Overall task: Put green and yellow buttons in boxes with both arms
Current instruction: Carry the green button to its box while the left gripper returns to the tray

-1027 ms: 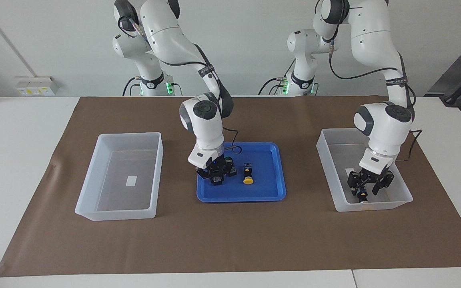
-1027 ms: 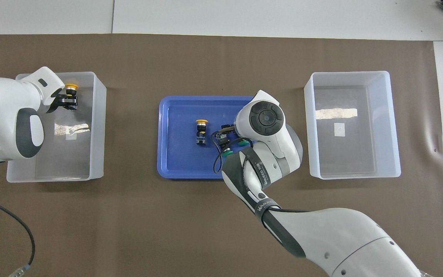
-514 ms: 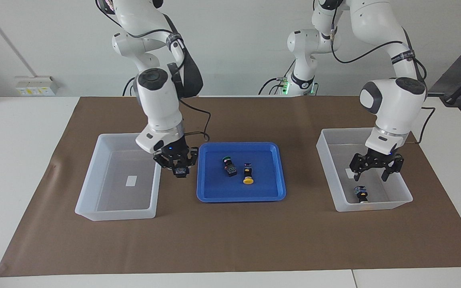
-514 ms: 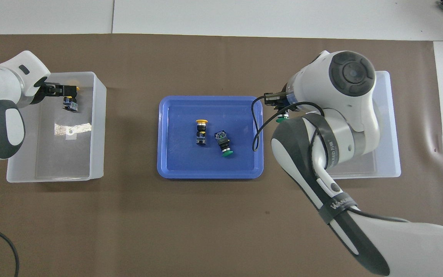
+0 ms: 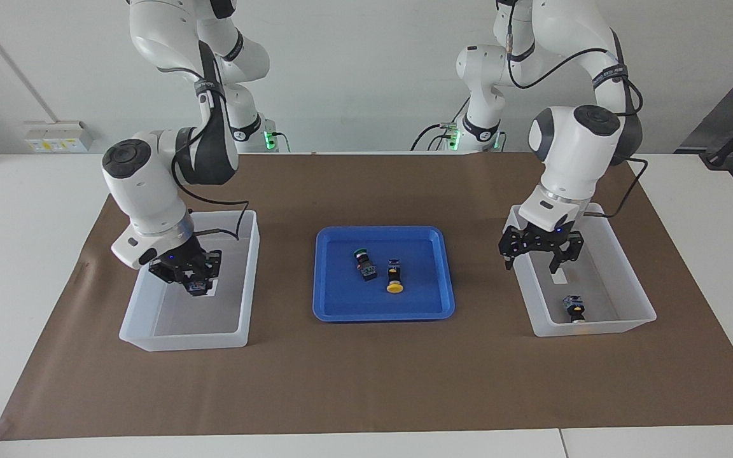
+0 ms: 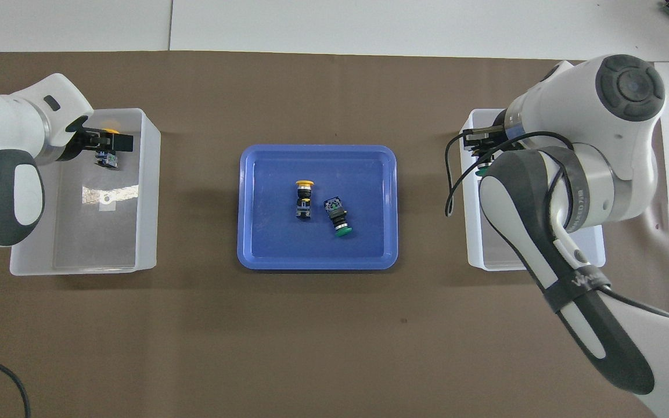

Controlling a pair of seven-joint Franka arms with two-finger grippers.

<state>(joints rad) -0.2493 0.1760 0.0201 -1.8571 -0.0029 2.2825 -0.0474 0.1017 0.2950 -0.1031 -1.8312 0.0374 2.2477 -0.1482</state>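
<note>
Brown paper (image 5: 366, 381) covers the white table (image 5: 23, 254) below a pale wall; half a second ago the right gripper (image 5: 195, 289) hung beside the blue tray (image 5: 417, 299), and now it is over the right arm's box (image 5: 182, 340), clamped on a green button (image 6: 481, 172) with its cap toward the overhead frame's bottom; the left gripper (image 5: 530, 264) has drifted trayward over its own box (image 5: 595, 327), fingers apart; a yellow button (image 5: 574, 308) lies there, cap toward the facing frame's lower edge; at centre frame the tray's two buttons (image 5: 379, 270) are unmoved.
</note>
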